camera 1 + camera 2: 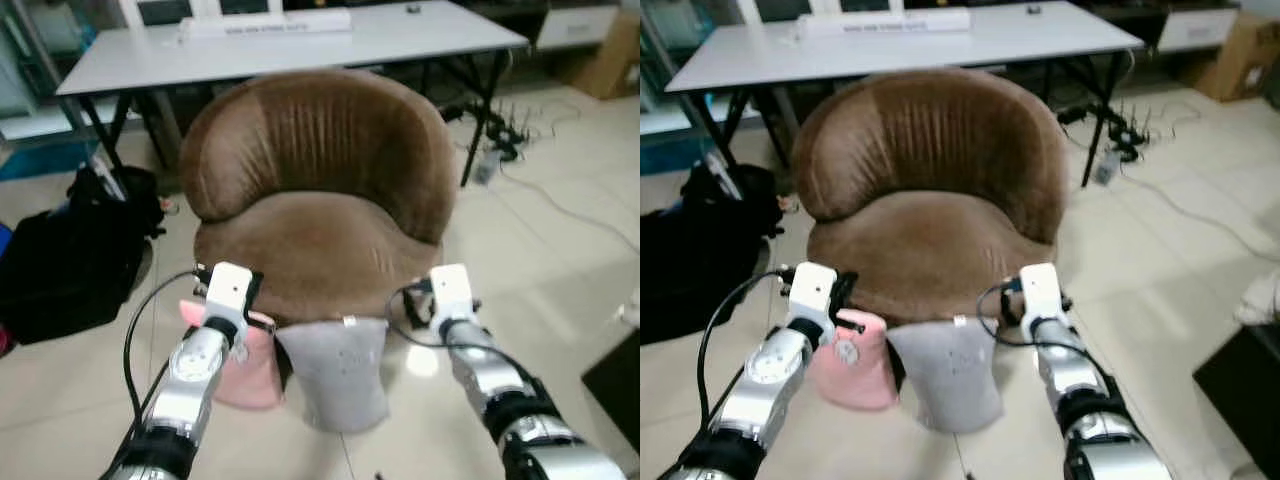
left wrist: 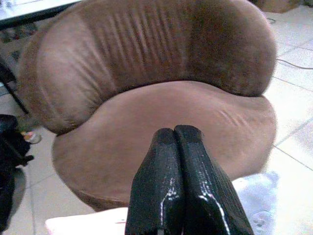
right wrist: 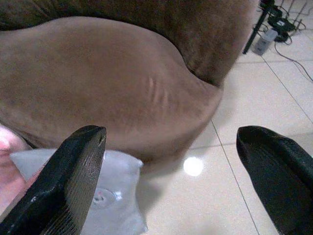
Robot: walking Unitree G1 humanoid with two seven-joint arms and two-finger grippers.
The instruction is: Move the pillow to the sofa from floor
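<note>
A grey pillow [image 1: 337, 375] leans on the floor against the front of the brown round sofa [image 1: 320, 190]. A pink pillow [image 1: 248, 372] stands beside it on its left. My left gripper [image 2: 175, 139] is shut with nothing in it and hovers over the pink pillow [image 2: 83, 223], pointing at the sofa seat [image 2: 161, 122]. My right gripper [image 3: 171, 147] is wide open just right of the grey pillow [image 3: 110, 196], above the tile floor by the sofa's front right corner. Both wrists [image 1: 228, 290] [image 1: 452, 292] sit level with the seat's front edge.
A white table [image 1: 290, 45] stands behind the sofa. A black bag [image 1: 70, 265] lies on the floor at the left. Cables and a power strip [image 1: 490, 150] trail at the right rear. A dark object [image 1: 615, 385] sits at the right edge.
</note>
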